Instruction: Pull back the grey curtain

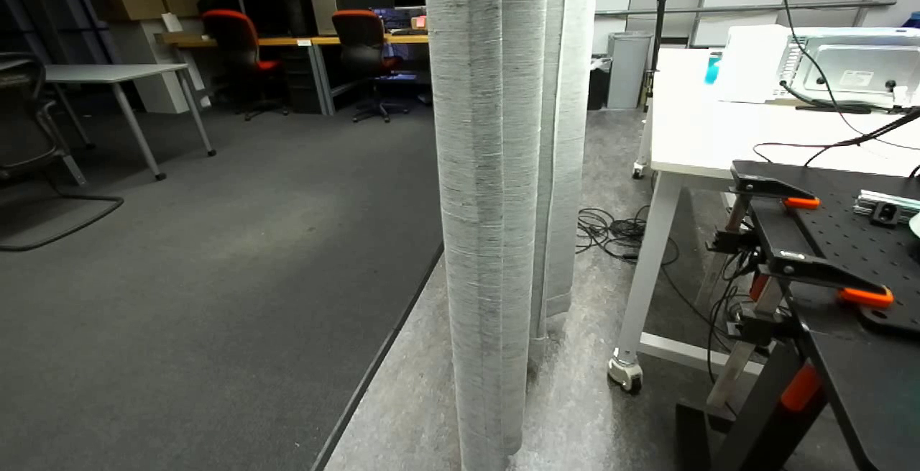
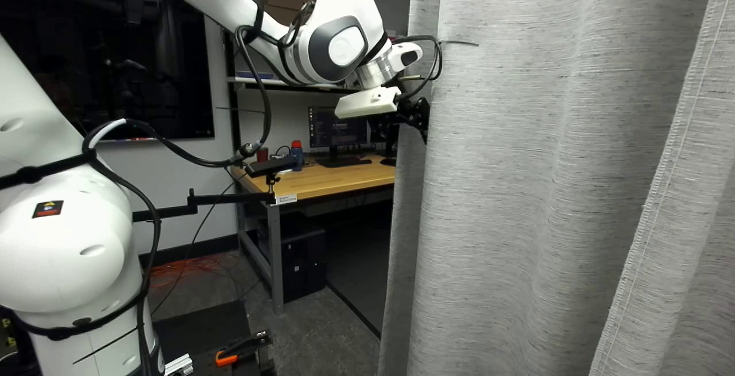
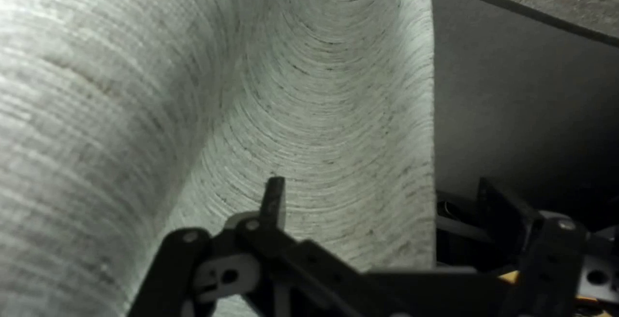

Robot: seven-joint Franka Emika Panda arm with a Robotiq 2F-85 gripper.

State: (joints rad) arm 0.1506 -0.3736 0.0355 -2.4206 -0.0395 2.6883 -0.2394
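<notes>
Wrist view: tool (image 3: 379,181), 1, unclenched; fingers (image 3: 273,198), 2, spread wide apart. Directly ahead of the tool, the grey curtain (image 3: 333,113); its visible edge shows between the two fingers, one over the cloth, one past the edge. Contact with the cloth cannot be told.

In an exterior view: arm (image 2: 339,31), 1, above the tool and bearing it; the tool's far end hidden behind a fold of the grey curtain. Below the tool and to its left, wooden-topped table (image 2: 321,179), 1, carrying monitors (image 2: 337,126), 2, and blue bottle (image 2: 296,158), 1.

In an exterior view: grey curtain, in upright pleats, number of panels unclear; orange-backed chairs (image 1: 359,32), 2; white table (image 1: 690,140), 1; orange-tipped clamps (image 1: 826,272), 2, on the edge of a black table (image 1: 862,377).
</notes>
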